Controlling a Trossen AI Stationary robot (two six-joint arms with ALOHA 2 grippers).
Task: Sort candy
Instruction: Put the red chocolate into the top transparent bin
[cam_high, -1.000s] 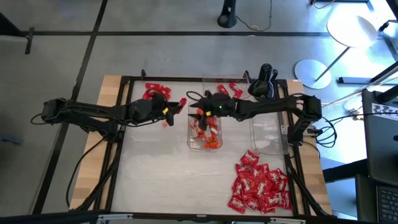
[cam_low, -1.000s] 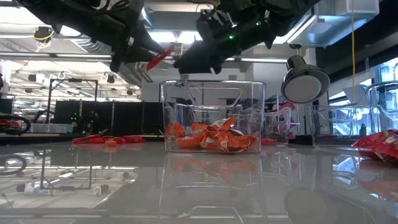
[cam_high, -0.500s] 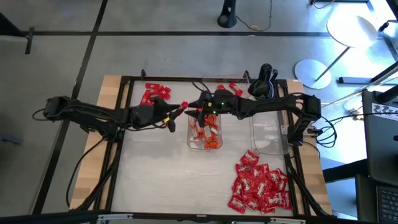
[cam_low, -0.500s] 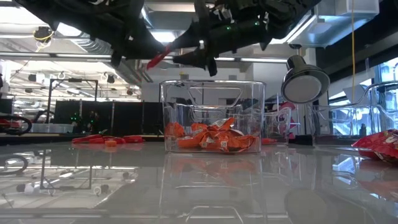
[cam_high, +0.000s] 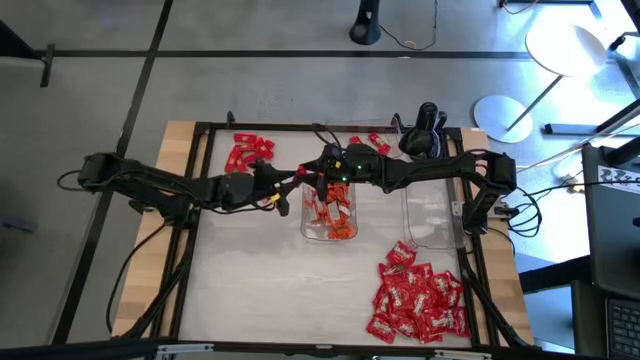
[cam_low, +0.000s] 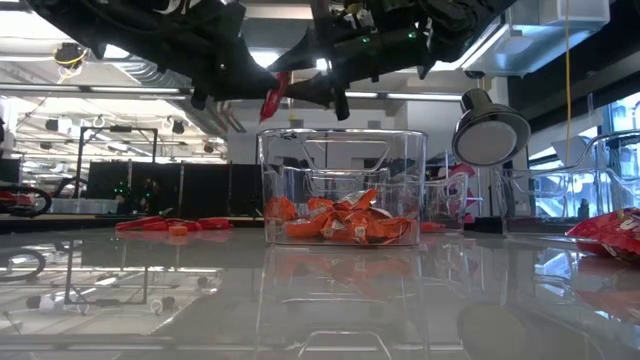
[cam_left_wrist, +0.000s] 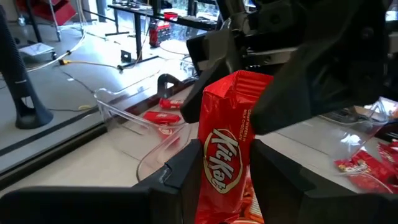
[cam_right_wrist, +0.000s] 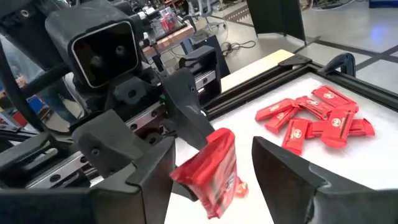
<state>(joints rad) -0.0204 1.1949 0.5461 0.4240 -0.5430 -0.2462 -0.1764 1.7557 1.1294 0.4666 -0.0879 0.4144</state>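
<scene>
Moving closer to the tray (cam_high: 330, 235) than a second earlier, the left pincer (cam_high: 291, 177) gripped a red candy (cam_left_wrist: 225, 155) above its rim, inside the right pincer's (cam_right_wrist: 214, 180) open fingers: a handover looked imminent.

— Where's the wrapped candy bar (cam_left_wrist: 225, 152)?
— Between the left gripper's (cam_high: 290, 180) fingers, its far end between the right gripper's (cam_high: 314, 178) open fingers.
— And below them?
— The tray (cam_high: 329, 232), near its left wall.

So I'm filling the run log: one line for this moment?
left gripper: shut on red candy | right gripper: open around it | stage: handover above tray
</scene>
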